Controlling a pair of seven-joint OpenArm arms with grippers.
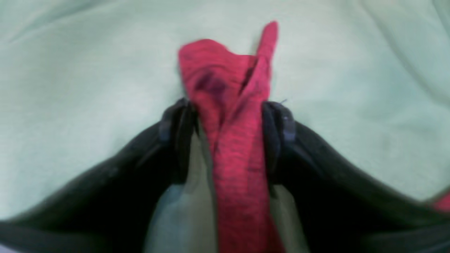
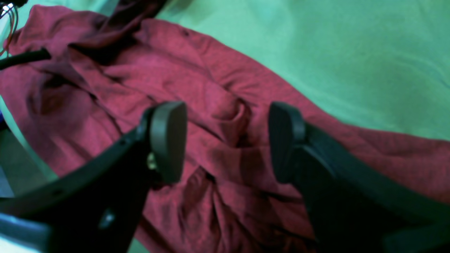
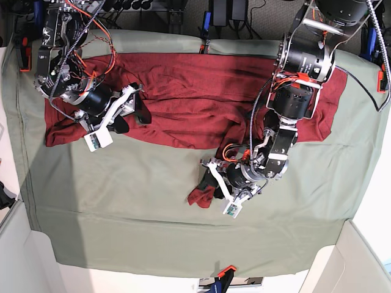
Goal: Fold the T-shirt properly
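**T-shirt stretched along the far edge, one corner drawn forward**

T-shirt (image 3: 201, 97) lies rumpled along the far side of the sage-green cloth (image 3: 122, 201). The left gripper (image 1: 228, 116) has its jaws clamped on a bunched corner of it, drawn out over the bare cloth nearer the front edge. The right gripper (image 2: 226, 140) hangs above the shirt's other end, jaws spread wide, holding nothing.

no text, label, brand, number or sign can be read in any view.
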